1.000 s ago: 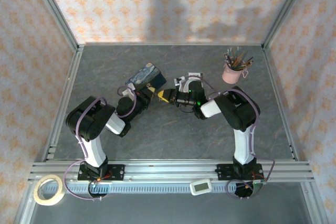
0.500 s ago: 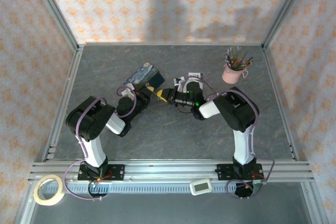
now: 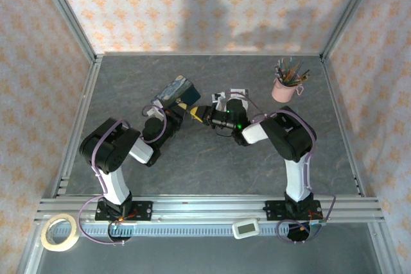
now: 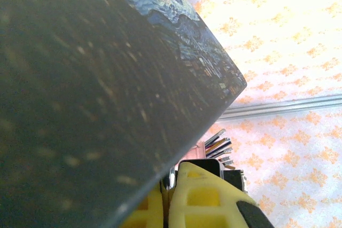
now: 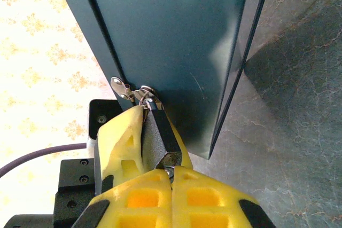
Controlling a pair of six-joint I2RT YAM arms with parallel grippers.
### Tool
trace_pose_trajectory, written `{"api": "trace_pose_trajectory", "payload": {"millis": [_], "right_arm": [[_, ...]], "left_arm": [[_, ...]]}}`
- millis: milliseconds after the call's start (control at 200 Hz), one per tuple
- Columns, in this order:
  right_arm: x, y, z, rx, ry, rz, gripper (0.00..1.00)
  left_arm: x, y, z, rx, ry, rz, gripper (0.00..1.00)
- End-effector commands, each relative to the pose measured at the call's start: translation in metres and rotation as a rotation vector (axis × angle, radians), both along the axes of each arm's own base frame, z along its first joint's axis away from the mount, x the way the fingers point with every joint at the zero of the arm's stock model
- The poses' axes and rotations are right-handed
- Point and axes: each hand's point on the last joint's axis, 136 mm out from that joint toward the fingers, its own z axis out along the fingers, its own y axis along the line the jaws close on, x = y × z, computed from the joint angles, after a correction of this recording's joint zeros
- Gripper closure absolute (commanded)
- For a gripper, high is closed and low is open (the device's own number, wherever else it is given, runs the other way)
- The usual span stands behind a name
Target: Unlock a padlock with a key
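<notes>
Grey marbled table (image 5: 299,105) is enclosed by orange-patterned walls (image 3: 192,4). Dark grey padlock (image 5: 159,134), silvery shackle hooked to blue tin (image 5: 176,36), is clamped by left gripper (image 4: 166,201). It sits just ahead of right gripper (image 5: 171,177), by which the key (image 5: 170,172) is pinched.

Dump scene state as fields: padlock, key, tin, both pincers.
padlock: dark grey, shackle hooked at tin's edge
tin: blue, painted
left pincer: shut on padlock sides
right pincer: shut, tips at padlock's base
key: silvery sliver between right tips, apparently entering padlock
cup: pink, far right, apart
</notes>
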Motion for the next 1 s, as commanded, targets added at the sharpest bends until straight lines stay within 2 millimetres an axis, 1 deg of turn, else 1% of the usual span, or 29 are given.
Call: {"api": "trace_pose_trajectory", "payload": {"millis": [0,45,55,70,125,240,350,460,601,711,996], "right_arm": [[0.007,0.007,0.044,0.07,-0.116,-0.036,1.0],[0.006,0.003,0.039,0.053,-0.11,-0.045,0.99],[0.006,0.002,0.038,0.049,-0.108,-0.048,0.99],[0.006,0.0,0.036,0.045,-0.106,-0.053,0.98],[0.005,-0.007,0.031,0.033,-0.095,-0.065,0.96],[0.004,-0.024,0.022,0.012,-0.079,-0.096,0.9],[0.001,-0.035,0.019,-0.006,-0.079,-0.115,0.82],[-0.002,-0.041,0.017,-0.019,-0.081,-0.119,0.74],[-0.007,-0.042,0.016,-0.018,-0.081,-0.114,0.68],[-0.011,-0.038,0.012,-0.015,-0.081,-0.101,0.65],[-0.019,-0.021,0.007,0.026,-0.059,-0.058,0.7]], "left_arm": [[-0.02,-0.036,0.012,-0.001,-0.03,-0.161,1.0],[-0.016,-0.028,0.012,-0.003,-0.027,-0.127,1.0],[-0.016,-0.026,0.006,0.006,-0.006,-0.119,1.0],[-0.015,-0.023,0.004,0.01,0.004,-0.108,1.0],[-0.011,-0.012,0.0,0.025,0.02,-0.063,1.0],[-0.002,0.004,-0.003,0.069,0.038,0.005,1.0],[0.004,0.007,0.001,0.101,0.036,0.03,1.0],[0.008,0.007,0.003,0.102,0.029,0.033,1.0],[0.008,0.004,0.005,0.084,0.021,0.026,1.0],[0.007,0.003,0.008,0.069,0.013,0.02,1.0],[0.005,0.0,0.012,0.063,0.004,0.017,1.0]]}}
